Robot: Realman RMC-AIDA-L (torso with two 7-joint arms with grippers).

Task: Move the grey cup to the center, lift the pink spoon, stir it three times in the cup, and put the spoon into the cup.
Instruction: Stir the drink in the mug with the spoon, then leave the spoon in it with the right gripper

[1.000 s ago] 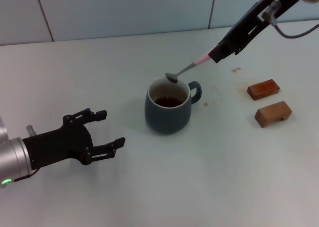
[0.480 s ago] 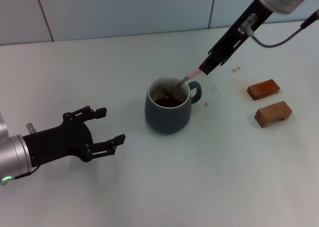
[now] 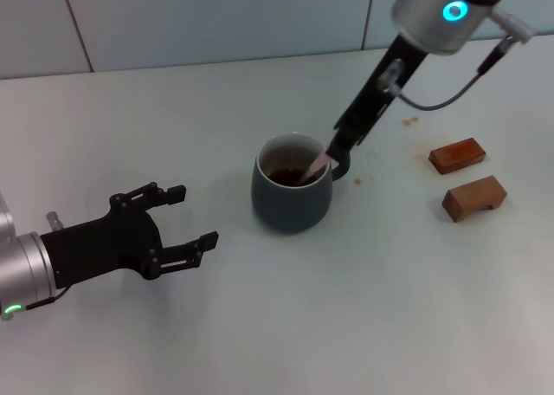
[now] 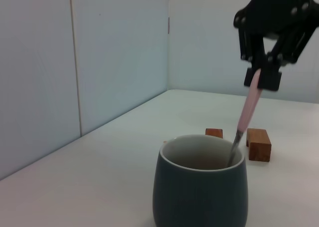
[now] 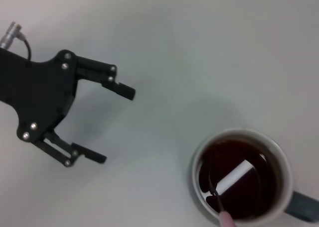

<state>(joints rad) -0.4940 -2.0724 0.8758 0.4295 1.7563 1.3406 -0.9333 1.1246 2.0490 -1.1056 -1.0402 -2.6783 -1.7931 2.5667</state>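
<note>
The grey cup [image 3: 292, 193] stands near the table's middle with dark liquid inside and its handle toward the right. My right gripper [image 3: 340, 143] is just above the cup's right rim, shut on the pink spoon [image 3: 318, 164]. The spoon slants down into the cup with its bowl in the liquid. The left wrist view shows the cup [image 4: 199, 187], the spoon [image 4: 247, 107] and the right gripper [image 4: 263, 75] above it. From the right wrist view I see the cup [image 5: 198, 160] from above. My left gripper [image 3: 194, 214] is open and empty, left of the cup.
Two brown wooden blocks [image 3: 456, 155] [image 3: 473, 197] lie right of the cup. Small brown stains [image 3: 410, 120] mark the table left of them. A tiled wall runs along the table's far edge. The left gripper [image 5: 113, 126] also shows in the right wrist view.
My right gripper has moved down and left, lowering the spoon from above the rim until its bowl is in the liquid. The left arm has stayed put.
</note>
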